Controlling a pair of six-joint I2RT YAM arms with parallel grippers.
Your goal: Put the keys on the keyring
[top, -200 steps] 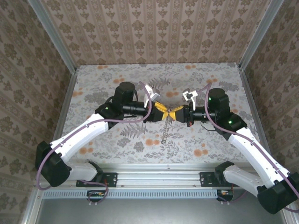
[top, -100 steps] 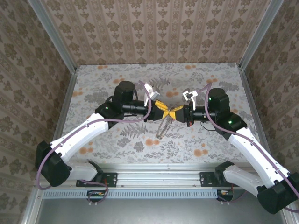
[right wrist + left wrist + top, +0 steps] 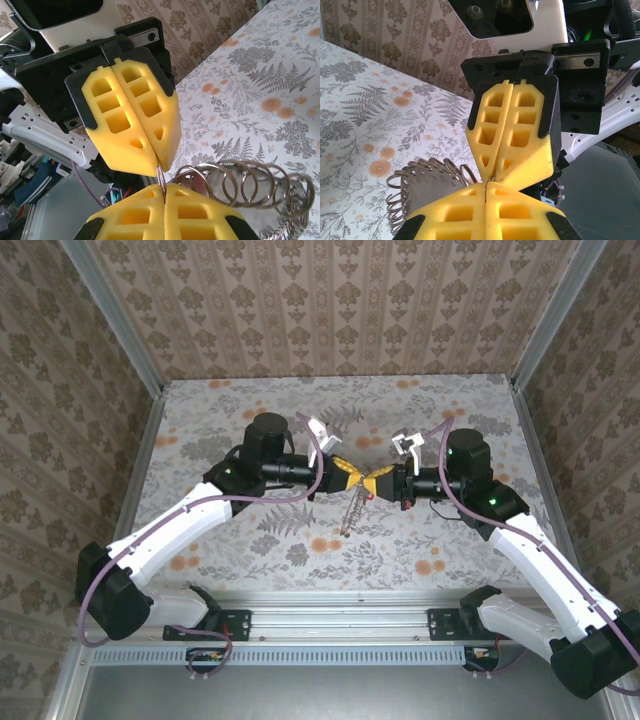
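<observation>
**A:** Two yellow-padded tools meet tip to tip; how do the left gripper (image 3: 343, 471) and the right gripper (image 3: 378, 478) stand?

**B:** Each has its pads pressed flush, seam against seam. The right wrist view shows a thin wire of the keyring (image 3: 240, 182), a silvery spiral of coiled wire, leaving the left tip and entering the right one's seam. Both nip it, though the bite itself is buried in the foam.

**A:** And the rest of it?

**B:** It trails just below the touching tips. From above it is a thin pale line slanting off beneath them over the floral-patterned table (image 3: 450, 540); the loops are too small to separate there, and I cannot tell whether its end touches the surface.

**A:** Do the wrist views show more?

**B:** Only partly. In the left wrist view the loops are half hidden behind that gripper's own pads, and a dull grey patch behind them is unreadable. In the right wrist view the far loops blur, and the lowest are cut off by the frame edge.
</observation>
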